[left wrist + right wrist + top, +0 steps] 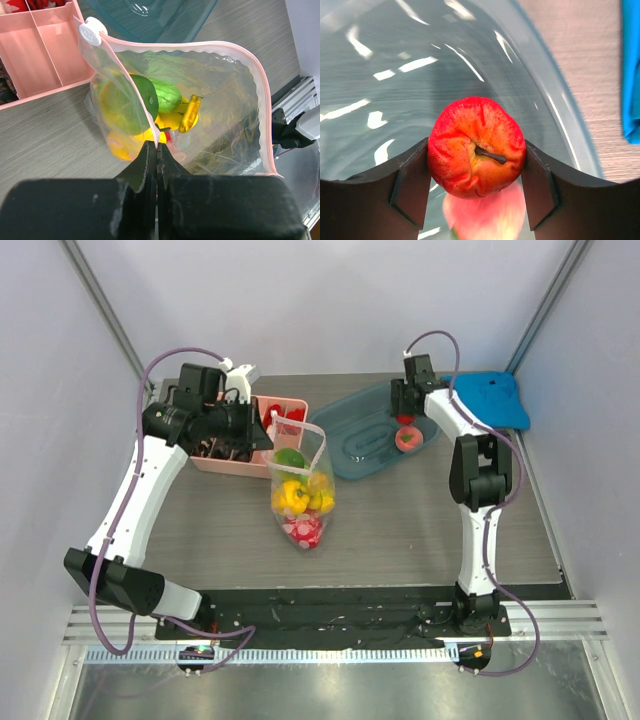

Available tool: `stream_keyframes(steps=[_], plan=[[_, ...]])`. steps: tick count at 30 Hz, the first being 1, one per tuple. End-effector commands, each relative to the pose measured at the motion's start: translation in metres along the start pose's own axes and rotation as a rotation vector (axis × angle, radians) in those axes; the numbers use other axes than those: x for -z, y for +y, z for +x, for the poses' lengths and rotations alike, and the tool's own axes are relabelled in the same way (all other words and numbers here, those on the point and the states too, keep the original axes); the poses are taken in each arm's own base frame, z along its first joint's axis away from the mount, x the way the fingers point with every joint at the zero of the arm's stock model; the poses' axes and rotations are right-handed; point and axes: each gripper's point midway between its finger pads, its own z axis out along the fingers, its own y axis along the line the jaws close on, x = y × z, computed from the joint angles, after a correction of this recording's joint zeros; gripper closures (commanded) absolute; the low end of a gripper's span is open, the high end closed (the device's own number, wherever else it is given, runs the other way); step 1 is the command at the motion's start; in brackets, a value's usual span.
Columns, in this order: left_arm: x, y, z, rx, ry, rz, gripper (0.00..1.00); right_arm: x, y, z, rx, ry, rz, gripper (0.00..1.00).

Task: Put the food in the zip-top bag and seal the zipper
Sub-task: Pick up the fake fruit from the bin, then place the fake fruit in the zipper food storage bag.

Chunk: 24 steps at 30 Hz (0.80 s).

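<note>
We are in the loading step. Our left gripper (157, 152) is clenched on the near lip of the bag (220, 100), holding its mouth up and wide. The zipper (200, 46) is unsealed, its slider (90, 31) at one end. Yellow and green food (165, 95) lies inside. The bag stands just beside the pink box (50, 60).

Our right gripper (476, 165) is down in the tray (395, 75), fingers (410, 185) pressed on both sides of the red apple (476, 147). It is off the tray floor.

Next, we judge, the apple must rise clear of the tray rim, travel left over the open mouth, and drop in without knocking the held lip. Sealing comes after.
</note>
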Motion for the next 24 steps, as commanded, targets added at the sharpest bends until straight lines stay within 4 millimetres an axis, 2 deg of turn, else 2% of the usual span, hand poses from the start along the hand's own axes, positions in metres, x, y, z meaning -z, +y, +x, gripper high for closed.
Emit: stream_keyframes(steps=[1,2,3,4,5,7,8,9,11,12,13,14,15,16,18,19,22,24], plan=[[0.013,-0.011,-0.009,-0.033,-0.067,0.030,1.00,0.122,0.017,-0.108,-0.043,-0.308,-0.172,0.47],[0.012,-0.010,-0.008,-0.027,-0.066,0.032,1.00,0.140,0.035,-0.114,-0.033,-0.325,-0.295,0.49],[0.014,-0.012,-0.009,-0.030,-0.075,0.036,1.00,0.159,0.044,-0.120,-0.025,-0.351,-0.358,0.51],[0.014,-0.013,-0.008,-0.028,-0.075,0.041,1.00,0.190,0.051,-0.131,-0.027,-0.396,-0.421,0.53],[0.015,-0.014,-0.009,-0.028,-0.083,0.044,1.00,0.213,0.070,-0.131,-0.029,-0.400,-0.542,0.53],[0.017,-0.016,-0.007,-0.028,-0.089,0.052,1.00,0.249,0.093,-0.130,-0.015,-0.414,-0.668,0.54],[0.017,-0.017,-0.006,-0.027,-0.091,0.055,1.00,0.282,0.109,-0.127,0.017,-0.433,-0.770,0.54],[0.019,-0.018,-0.006,-0.027,-0.098,0.060,1.00,0.303,0.129,-0.121,0.056,-0.438,-0.841,0.54],[0.020,-0.019,-0.007,-0.026,-0.106,0.062,1.00,0.342,0.150,-0.112,0.106,-0.463,-0.914,0.54],[0.021,-0.020,-0.007,-0.026,-0.111,0.065,1.00,0.359,0.161,-0.106,0.142,-0.471,-0.961,0.55],[0.022,-0.021,-0.007,-0.026,-0.114,0.067,1.00,0.378,0.183,-0.092,0.188,-0.466,-1.021,0.56],[0.022,-0.021,-0.007,-0.026,-0.116,0.067,1.00,0.386,0.193,-0.081,0.221,-0.458,-1.047,0.56],[0.023,-0.021,-0.008,-0.027,-0.119,0.067,1.00,0.407,0.200,-0.074,0.281,-0.496,-1.071,0.56],[0.025,-0.022,-0.008,-0.027,-0.123,0.068,1.00,0.417,0.217,-0.058,0.328,-0.485,-1.109,0.56],[0.027,-0.025,-0.009,-0.030,-0.133,0.076,1.00,0.432,0.227,-0.041,0.417,-0.511,-1.113,0.56],[0.028,-0.026,-0.009,-0.032,-0.138,0.079,1.00,0.439,0.241,-0.022,0.460,-0.483,-1.139,0.56],[0.032,-0.028,-0.011,-0.036,-0.154,0.079,1.00,0.436,0.251,0.001,0.537,-0.457,-1.129,0.56],[0.033,-0.028,-0.011,-0.038,-0.158,0.080,1.00,0.432,0.253,0.008,0.554,-0.441,-1.127,0.54]])
